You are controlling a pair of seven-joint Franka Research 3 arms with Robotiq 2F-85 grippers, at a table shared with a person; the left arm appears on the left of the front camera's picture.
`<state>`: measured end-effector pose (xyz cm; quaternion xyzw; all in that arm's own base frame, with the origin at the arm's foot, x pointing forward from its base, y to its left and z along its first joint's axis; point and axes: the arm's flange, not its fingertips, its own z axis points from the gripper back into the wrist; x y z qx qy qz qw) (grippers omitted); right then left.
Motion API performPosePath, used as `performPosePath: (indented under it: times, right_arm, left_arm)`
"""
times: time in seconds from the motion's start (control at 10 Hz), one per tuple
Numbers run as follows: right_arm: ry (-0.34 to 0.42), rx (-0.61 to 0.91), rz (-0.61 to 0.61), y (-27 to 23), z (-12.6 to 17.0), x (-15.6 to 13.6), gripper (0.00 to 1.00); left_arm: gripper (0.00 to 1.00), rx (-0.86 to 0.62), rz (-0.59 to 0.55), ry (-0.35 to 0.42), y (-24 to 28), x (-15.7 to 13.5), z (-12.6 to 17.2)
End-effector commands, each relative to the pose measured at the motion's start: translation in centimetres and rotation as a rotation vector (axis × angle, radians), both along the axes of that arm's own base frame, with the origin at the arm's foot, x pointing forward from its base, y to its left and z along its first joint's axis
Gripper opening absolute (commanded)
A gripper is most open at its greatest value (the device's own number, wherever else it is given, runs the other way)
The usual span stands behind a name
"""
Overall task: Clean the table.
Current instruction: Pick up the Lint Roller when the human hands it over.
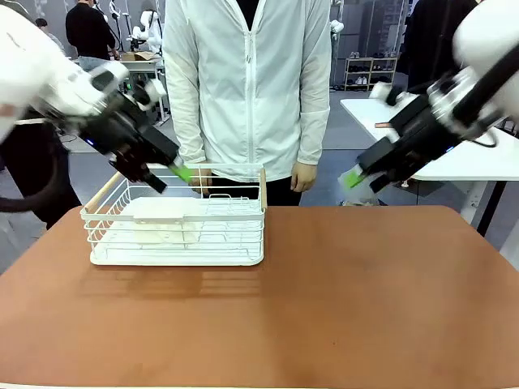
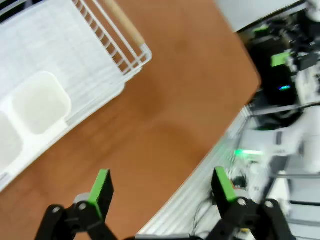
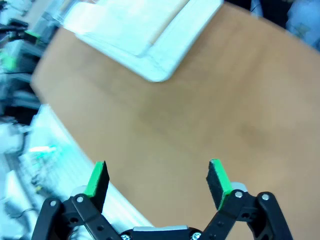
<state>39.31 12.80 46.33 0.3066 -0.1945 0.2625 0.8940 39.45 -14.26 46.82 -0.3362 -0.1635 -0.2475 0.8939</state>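
The worktop [image 1: 340, 308] fills the near ground: a broad reddish-brown slab with a smooth matte face and rounded corners. It looks heavy and rigid. I judge it is nothing to lift or grip, only to be cleared or wiped, and the flat finish should let things slide across it easily. Most of its face is bare.

Toward its left middle stands a white wire rack [image 1: 178, 261] on a solid white tray base. It has thin stiff bars for walls and a pale wooden handle [image 1: 104, 194] along its end. In the rack lie 2 pale tubs [image 2: 40, 102], squarish with rounded corners and probably light plastic. The rack likely weighs little but is wide. The wooden rods or the top wire look like the soundest places to take hold, because the thin bars could slip on flat pads.

The left tool [image 2: 162, 182] hangs high over the table on the rack's near side, its green pads spread wide and nothing between them. The right tool [image 3: 157, 175] hovers over the worktop's right part, equally spread and empty.

Beyond the far edge stands a person in a white zipped jacket [image 1: 243, 81], with 1 hand [image 1: 302, 174] hanging loose just behind the rack's corner. A smaller white-topped table [image 1: 470, 166] stands farther off on the right.
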Motion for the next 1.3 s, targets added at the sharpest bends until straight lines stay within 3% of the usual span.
performPosePath:
  times: [0.0, 0.1, 0.2, 0.3, 0.6, 0.8, 1.2]
  right_arm:
    - [0.212, 0.211, -0.007, -5.3, 0.2, 3.0, 1.00]
    - [0.353, 0.343, -0.022, -8.4, 0.9, 3.5, 1.00]
    - [0.410, 0.439, -0.040, -11.7, 1.3, 3.5, 1.00]
    - [0.435, 0.491, -0.069, -15.1, 1.4, 3.0, 1.00]
    - [0.476, 0.560, -0.164, -24.5, 0.2, 2.0, 1.00]
    - [0.508, 0.644, -0.240, -30.1, -0.5, 1.0, 1.00]
    - [0.509, 0.702, -0.327, -35.1, -1.5, -0.7, 1.00]
  left_arm:
    - [1.00, -0.152, 0.022, 0.109, 4.7, 1.7, 0.2]
    - [1.00, -0.244, 0.006, 0.140, 7.2, 1.6, 1.3]
    - [1.00, -0.303, 0.034, 0.164, 10.3, 1.4, 2.2]
    - [1.00, -0.368, 0.104, 0.218, 14.3, 1.1, 2.8]
    - [1.00, -0.546, 0.250, 0.247, 26.1, -1.6, 3.7]
    - [1.00, -0.654, 0.339, 0.193, 32.0, -3.8, 3.9]
    - [1.00, -0.690, 0.439, 0.209, 37.0, -6.3, 2.6]
